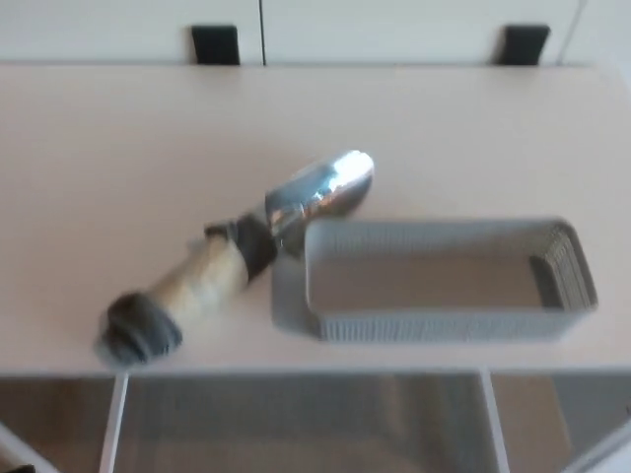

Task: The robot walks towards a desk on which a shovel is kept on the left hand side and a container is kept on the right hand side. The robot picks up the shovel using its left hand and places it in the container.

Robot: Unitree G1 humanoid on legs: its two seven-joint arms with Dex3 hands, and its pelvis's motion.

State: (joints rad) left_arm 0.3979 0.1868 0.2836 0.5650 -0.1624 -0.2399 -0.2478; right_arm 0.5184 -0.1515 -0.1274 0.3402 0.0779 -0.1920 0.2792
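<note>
— Nearest the camera? Front edge of the pale desk (89,177), white frame legs below it; floor blurred underneath.

— Next, on the desktop? Hand shovel (237,256) lying flat on the left half, set on a slant; dark grey end cap of the handle (138,328) closest to the front edge, then a tan wooden grip, then a dark collar; shiny metal blade (320,189) pointing up and to the right, away from the front.

— And the container? Grey ribbed plastic basket (444,320), rectangular, open-topped, standing on the right half near the front edge; nothing visible inside but its own floor; left end just beside the shovel's collar; touching or apart, cannot tell through the blur; blade tip reaching past the basket's rear left corner.

— So the shovel's place? On the desk, outside the basket, to its left.

— Robot's hands? Neither left nor right in view; spread or closed, impossible to say; nothing gripping the shovel.

— Farthest back? Bare desktop to the rear edge; then white cabinet fronts with two black handles (215,43), one left, one right.
</note>
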